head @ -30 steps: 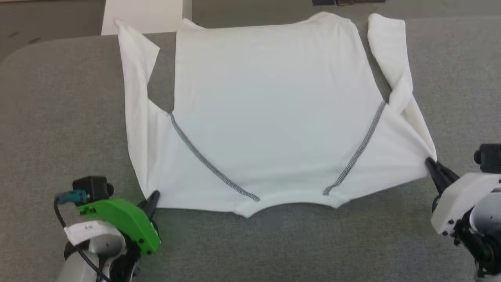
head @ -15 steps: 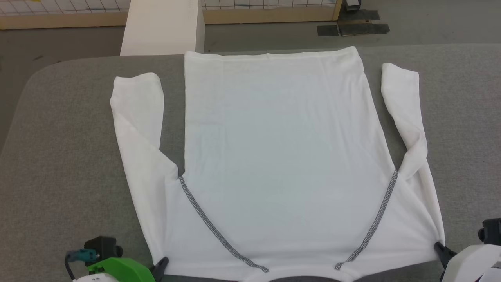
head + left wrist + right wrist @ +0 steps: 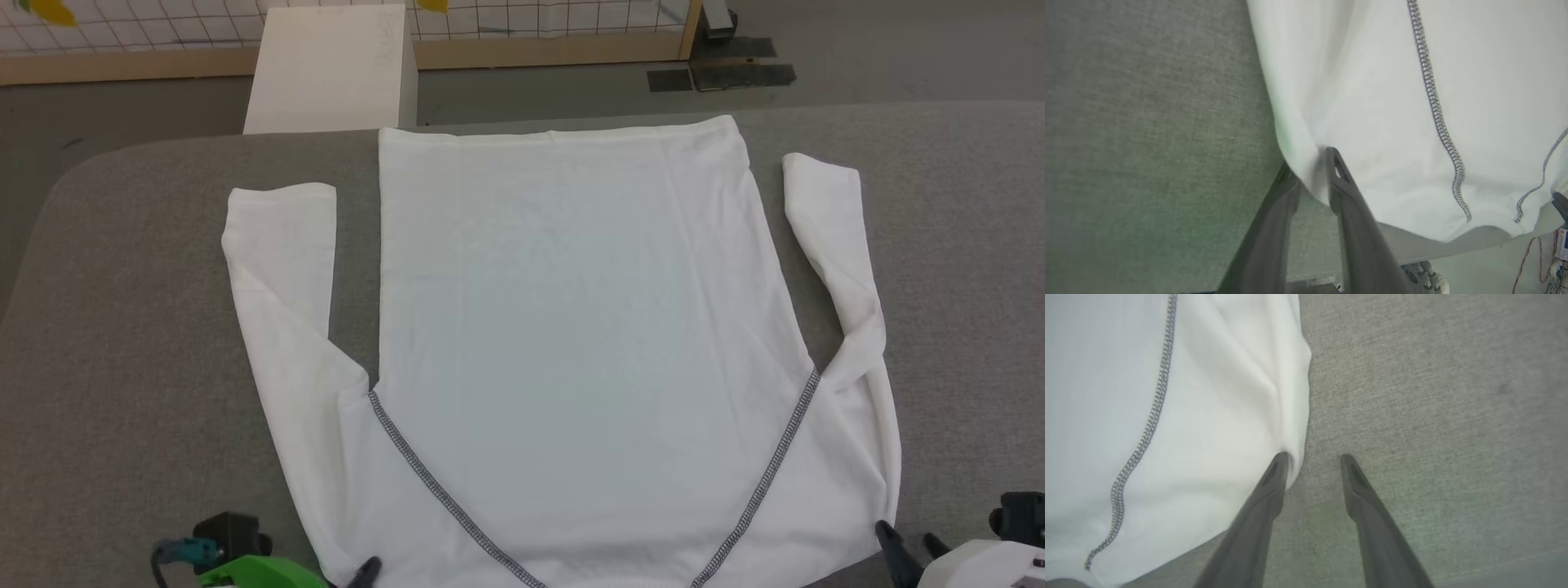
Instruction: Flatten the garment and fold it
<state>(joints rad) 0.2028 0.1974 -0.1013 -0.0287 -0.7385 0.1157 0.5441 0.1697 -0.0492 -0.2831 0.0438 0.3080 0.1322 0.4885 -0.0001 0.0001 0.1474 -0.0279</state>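
Step in hand, as judged: letting go of the shoulder corners once the spread is done. Your left gripper (image 3: pixel 1308 163) stands part open, with the garment's (image 3: pixel 571 327) edge fold lying between its fingers; whether it pinches the cloth cannot be confirmed. Your right gripper (image 3: pixel 1314 457) is well open and holds nothing; one finger touches the shirt's edge, the other sits over bare table (image 3: pixel 147 327).

Recommendation: open the left jaws fully before you move; draw both grippers off outward and upward, away from the cloth, so no fingertip drags a corner and undoes the spread.

Condition of the garment: it lies flat on the grey table, far hem (image 3: pixel 563 135) away from you, neck end nearest you; the body panel is smooth. The two grey zigzag seams (image 3: pixel 424 474) run diagonally toward the neck. The sleeve on your left (image 3: pixel 282 269) lies fairly straight beside the body; the sleeve on your right (image 3: pixel 833 245) shows a bunched kink near the armpit, which you should smooth before folding.
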